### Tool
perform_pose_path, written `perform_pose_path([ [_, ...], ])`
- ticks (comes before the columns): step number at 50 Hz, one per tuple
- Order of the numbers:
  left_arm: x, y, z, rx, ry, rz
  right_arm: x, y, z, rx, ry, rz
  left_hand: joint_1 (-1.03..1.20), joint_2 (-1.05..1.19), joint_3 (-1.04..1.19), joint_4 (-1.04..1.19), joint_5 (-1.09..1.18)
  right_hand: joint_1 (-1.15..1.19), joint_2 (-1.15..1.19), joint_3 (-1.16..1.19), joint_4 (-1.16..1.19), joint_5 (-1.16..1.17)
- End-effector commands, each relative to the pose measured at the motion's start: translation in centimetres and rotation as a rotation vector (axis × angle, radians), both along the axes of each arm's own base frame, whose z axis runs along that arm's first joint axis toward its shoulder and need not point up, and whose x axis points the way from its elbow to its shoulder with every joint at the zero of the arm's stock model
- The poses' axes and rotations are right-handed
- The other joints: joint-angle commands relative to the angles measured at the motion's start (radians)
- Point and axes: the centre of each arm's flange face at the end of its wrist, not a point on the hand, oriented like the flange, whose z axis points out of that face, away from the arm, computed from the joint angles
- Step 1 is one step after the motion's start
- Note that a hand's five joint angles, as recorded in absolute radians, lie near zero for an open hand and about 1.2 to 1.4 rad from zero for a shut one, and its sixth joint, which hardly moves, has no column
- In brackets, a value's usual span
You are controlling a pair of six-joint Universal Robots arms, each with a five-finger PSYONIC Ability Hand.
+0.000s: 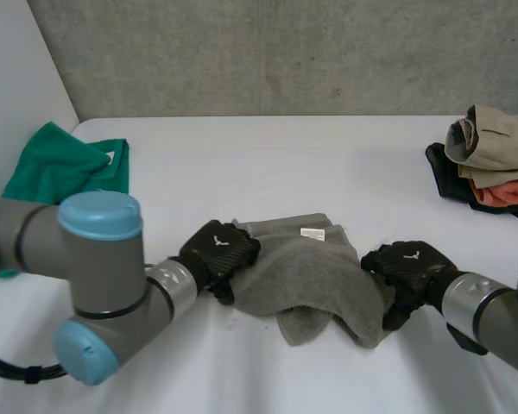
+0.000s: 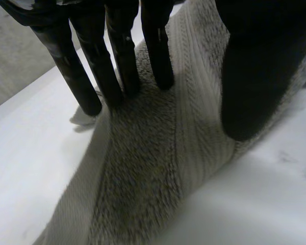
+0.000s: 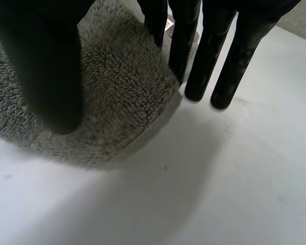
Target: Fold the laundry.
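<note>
Light bright, diffuse, from overhead. Head view: white table top (image 1: 328, 164) evenly lit; grey concrete wall (image 1: 285, 52) dimmer. Soft-edged shadow under front hem of grey terry towel (image 1: 315, 276). Right wrist view: broad soft shadow on table beside towel edge.

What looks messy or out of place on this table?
The grey towel between the left hand and right hand is bunched and lopsided, its near edge ending in two uneven lobes. The green cloth lies crumpled at the far left corner of the table, unlike the folded stack.
</note>
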Motion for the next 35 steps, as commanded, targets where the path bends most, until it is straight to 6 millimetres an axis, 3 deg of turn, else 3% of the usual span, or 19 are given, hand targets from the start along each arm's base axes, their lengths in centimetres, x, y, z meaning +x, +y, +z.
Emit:
perform_pose_path([
  [1,-2.0,0.4,-0.5,-0.053,-0.012,-0.057,0.5,-0.9,-0.5,-0.069,-0.004,-0.027,0.791,0.811,0.825,0.821,0.821,0.853,0.770,0.772,0.774,0.789],
  [5,-2.5,0.6,0.7,-0.090,-0.002,-0.031,0.4,-1.9,1.1,-0.174,-0.008,-0.053,0.792,0.812,0.825,0.821,0.822,0.853,0.770,0.772,0.774,0.789],
  [7,-2.5,0.6,2.0,-0.121,0.012,-0.013,0.1,-2.3,3.8,-0.276,-0.021,-0.075,0.792,0.812,0.825,0.821,0.822,0.853,0.770,0.772,0.774,0.789],
  [8,-2.5,0.8,4.3,-0.171,0.044,0.004,0.0,-2.5,4.8,-0.312,-0.028,-0.080,0.792,0.812,0.825,0.821,0.822,0.853,0.770,0.772,0.774,0.789],
  [10,-2.4,1.2,6.9,-0.225,0.087,0.012,0.0,-2.7,6.8,-0.380,-0.040,-0.085,0.792,0.812,0.825,0.821,0.822,0.853,0.770,0.772,0.774,0.789],
  [11,-2.4,1.5,8.2,-0.248,0.110,0.014,0.1,-2.9,8.9,-0.454,-0.052,-0.080,0.792,0.812,0.825,0.821,0.822,0.853,0.770,0.772,0.774,0.789],
  [12,-2.2,2.1,10.7,-0.290,0.165,0.018,0.1,-3.0,10.0,-0.489,-0.060,-0.080,0.792,0.812,0.825,0.821,0.822,0.853,0.770,0.772,0.774,0.789],
  [14,-1.9,2.6,13.3,-0.326,0.235,0.025,0.1,-3.2,12.2,-0.566,-0.076,-0.081,0.792,0.812,0.825,0.821,0.822,0.853,0.770,0.772,0.774,0.789],
  [15,-1.6,3.0,14.6,-0.341,0.272,0.030,0.2,-3.3,14.4,-0.643,-0.097,-0.081,0.792,0.812,0.825,0.821,0.822,0.853,0.770,0.772,0.774,0.789],
  [16,-1.0,3.6,17.0,-0.371,0.349,0.040,0.2,-3.4,15.5,-0.680,-0.107,-0.083,0.792,0.812,0.825,0.821,0.822,0.853,0.770,0.772,0.774,0.789],
  [20,0.5,5.2,21.3,-0.411,0.504,0.053,0.8,-3.9,19.7,-0.828,-0.159,-0.066,0.792,0.812,0.825,0.821,0.822,0.853,0.770,0.772,0.774,0.789],
  [22,0.9,5.6,21.9,-0.407,0.530,0.056,1.1,-4.4,20.5,-0.865,-0.169,-0.062,0.792,0.812,0.825,0.821,0.822,0.853,0.770,0.772,0.774,0.789],
  [26,1.3,5.8,21.1,-0.378,0.520,0.067,3.5,-6.0,20.0,-0.898,-0.218,0.007,0.792,0.812,0.825,0.821,0.822,0.853,0.770,0.772,0.774,0.789],
  [27,1.5,5.8,20.6,-0.366,0.509,0.071,5.7,-5.9,18.9,-0.897,-0.245,0.080,0.792,0.812,0.825,0.821,0.822,0.853,0.770,0.772,0.774,0.789],
  [30,1.6,5.7,19.7,-0.347,0.490,0.079,9.1,-5.3,16.9,-0.884,-0.288,0.208,0.792,0.812,0.825,0.821,0.822,0.853,0.770,0.772,0.774,0.789],
  [32,1.8,5.8,19.0,-0.331,0.475,0.086,11.8,-4.9,13.7,-0.834,-0.301,0.315,0.792,0.812,0.825,0.821,0.822,0.853,0.770,0.772,0.774,0.789],
  [34,1.9,5.6,18.6,-0.323,0.468,0.096,12.9,-5.1,11.4,-0.790,-0.298,0.351,0.792,0.812,0.825,0.821,0.822,0.276,0.193,0.196,0.197,0.212],
  [35,2.1,5.4,18.3,-0.318,0.460,0.109,13.5,-5.7,9.6,-0.749,-0.289,0.360,0.792,0.812,0.825,0.821,0.822,-0.369,-0.452,-0.449,-0.448,-0.433],
])
